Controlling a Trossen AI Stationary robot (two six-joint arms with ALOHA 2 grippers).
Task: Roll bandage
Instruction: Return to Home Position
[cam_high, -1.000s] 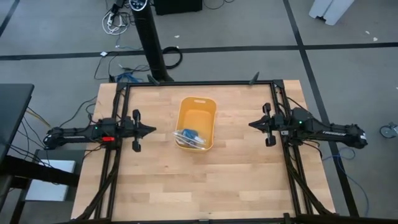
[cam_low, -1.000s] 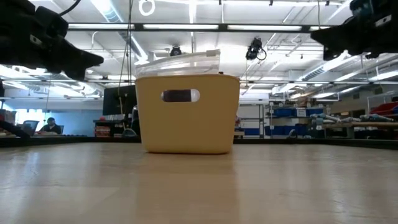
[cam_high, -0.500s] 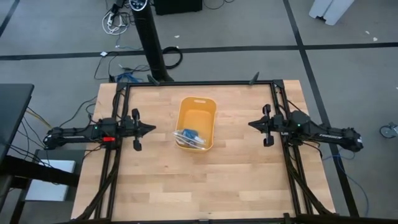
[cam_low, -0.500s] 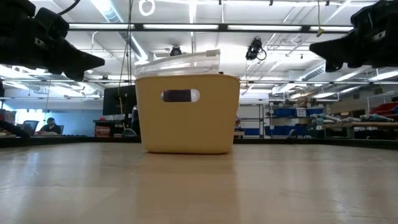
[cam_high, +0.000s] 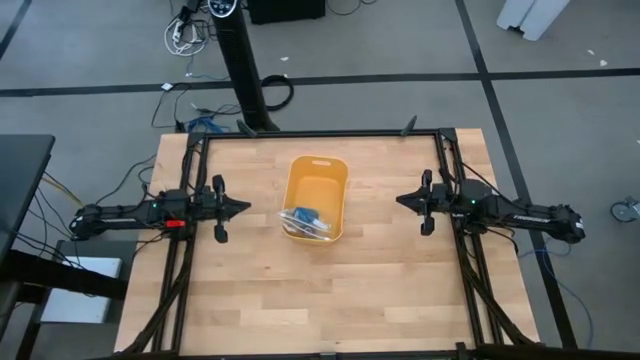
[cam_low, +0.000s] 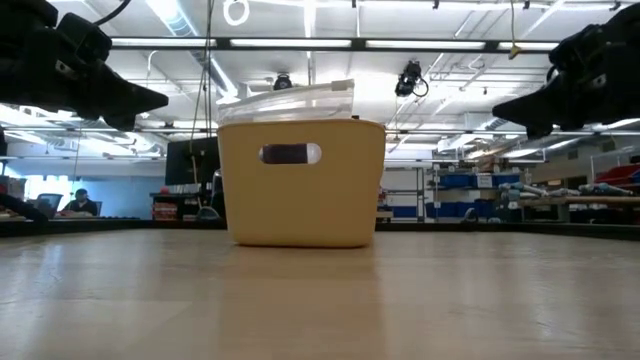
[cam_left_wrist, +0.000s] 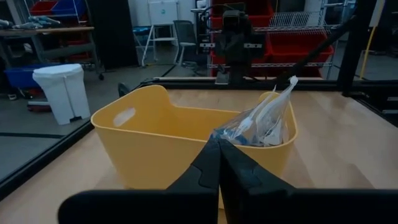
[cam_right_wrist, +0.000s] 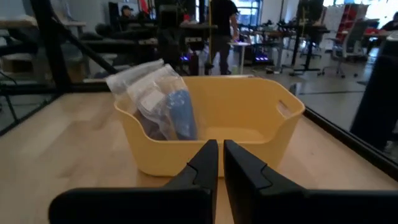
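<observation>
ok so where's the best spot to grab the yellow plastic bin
Probably the rim of a long side wall of the yellow plastic bin, pinched from above near its bare far half; the clear plastic bag with the blue bandage crowds the near end.

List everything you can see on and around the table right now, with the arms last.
Bin: one, yellow, centre of the table.
Bag: one, clear plastic, inside the bin at one end, poking above the rim.
Bandage: one, blue, inside the bag.
Table: one, light wood with a black frame.
People: more than one, seated and standing in the room around the table.
Left gripper: one, dark, shut, raised off the table at the left side, pointing at the bin.
Right gripper: one, dark, shut, raised off the table at the right side, pointing at the bin.
</observation>
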